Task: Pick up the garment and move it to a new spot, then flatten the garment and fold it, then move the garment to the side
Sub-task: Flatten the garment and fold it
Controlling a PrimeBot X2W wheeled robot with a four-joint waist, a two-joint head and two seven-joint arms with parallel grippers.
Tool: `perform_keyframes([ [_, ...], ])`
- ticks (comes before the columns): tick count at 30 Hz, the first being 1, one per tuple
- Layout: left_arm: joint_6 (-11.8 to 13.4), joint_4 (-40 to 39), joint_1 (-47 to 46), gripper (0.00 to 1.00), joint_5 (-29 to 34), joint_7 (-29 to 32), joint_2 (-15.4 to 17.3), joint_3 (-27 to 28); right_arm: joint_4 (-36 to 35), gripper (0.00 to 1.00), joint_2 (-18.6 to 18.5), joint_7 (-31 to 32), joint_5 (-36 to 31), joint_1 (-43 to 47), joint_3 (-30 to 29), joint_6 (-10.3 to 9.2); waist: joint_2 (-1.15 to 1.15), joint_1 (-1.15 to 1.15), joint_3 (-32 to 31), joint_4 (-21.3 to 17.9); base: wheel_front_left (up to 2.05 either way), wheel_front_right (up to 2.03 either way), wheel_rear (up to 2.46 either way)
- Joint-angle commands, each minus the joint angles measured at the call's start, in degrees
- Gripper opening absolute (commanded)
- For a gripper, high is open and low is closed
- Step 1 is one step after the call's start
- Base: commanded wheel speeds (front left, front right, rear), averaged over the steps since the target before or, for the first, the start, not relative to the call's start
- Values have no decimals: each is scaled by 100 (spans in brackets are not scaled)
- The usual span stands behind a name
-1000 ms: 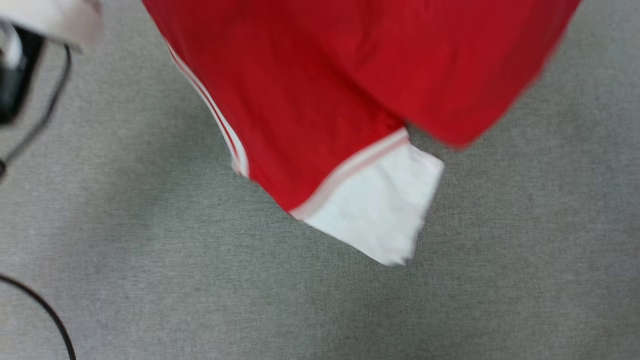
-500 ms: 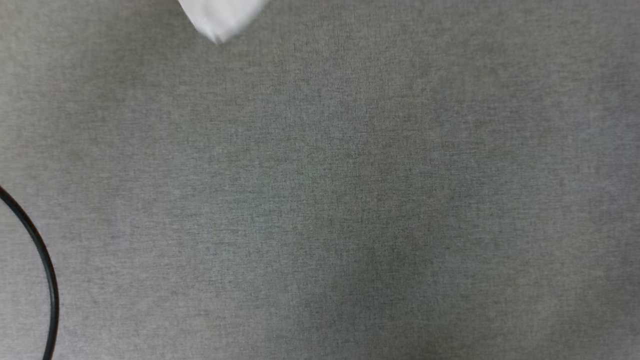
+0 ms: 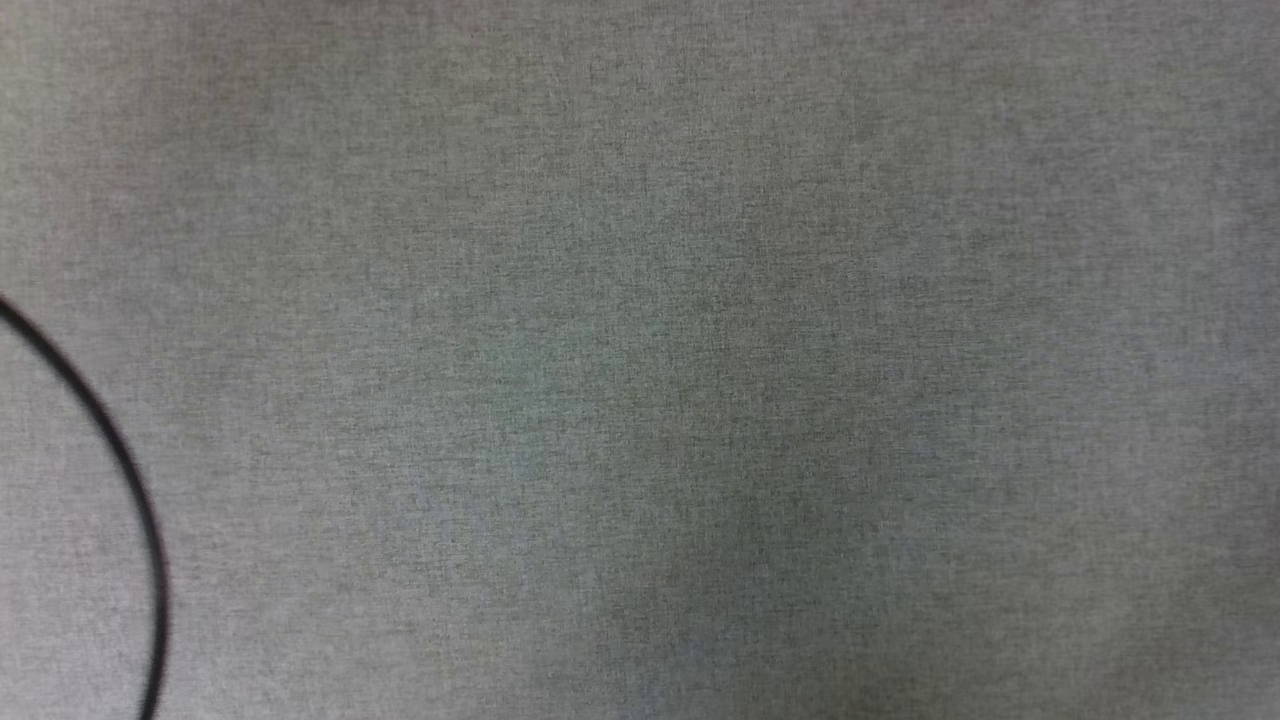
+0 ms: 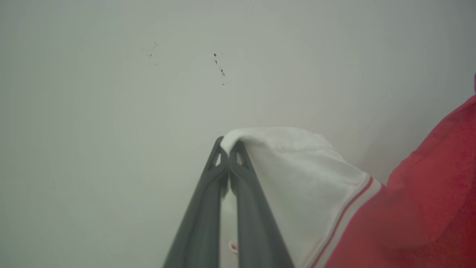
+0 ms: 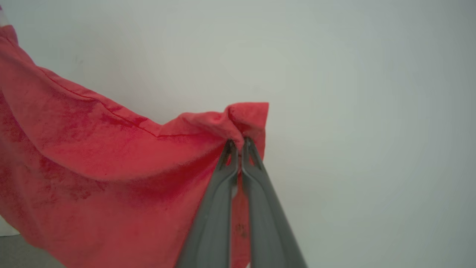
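Note:
The garment [image 4: 409, 208] is a red jersey shirt with a white sleeve and red-white striped trim, held up in the air between both arms. In the left wrist view my left gripper [image 4: 227, 143] is shut on the edge of the white sleeve [image 4: 297, 175]. In the right wrist view my right gripper [image 5: 238, 143] is shut on a bunched red corner of the garment [image 5: 93, 156], which hangs away to the left. Its lettering and number are hidden.
The head view looks down on a grey fabric surface [image 3: 640, 360], with a thin black cable [image 3: 120, 470] curving along its left edge. A pale plain wall [image 4: 148, 111] stands behind both grippers in the wrist views.
The garment has left the head view upward: it covered the top a second ago, only a white sleeve tip showed half a second ago. The cable has shifted in the picture.

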Motion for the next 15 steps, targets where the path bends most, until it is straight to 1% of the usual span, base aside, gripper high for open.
perform_keyframes([
  [1,-41,148,276,0,-46,-119,-61,-80,133,0,78,-154,111,289,144,-2,0,-1,-34,-11,0,0,0],
  [4,-87,362,763,0,-132,-316,-122,-178,320,0,188,-382,253,701,382,-2,0,-1,-123,-25,0,0,0],
  [5,-87,362,763,0,-132,-316,-122,-178,320,0,188,-382,253,701,382,-2,0,-1,-123,-25,0,0,0],
  [9,-64,527,1590,0,-316,-600,-113,-244,468,0,254,-657,488,1330,795,-2,0,-1,-319,-37,0,0,0],
  [12,16,518,2393,0,-487,-782,-25,-236,511,0,228,-829,662,1861,1114,-2,0,-1,-543,-62,0,0,0],
  [15,179,349,3302,0,-715,-928,107,-103,513,0,158,-957,883,2402,1383,-2,0,-1,-797,-91,0,0,0],
])
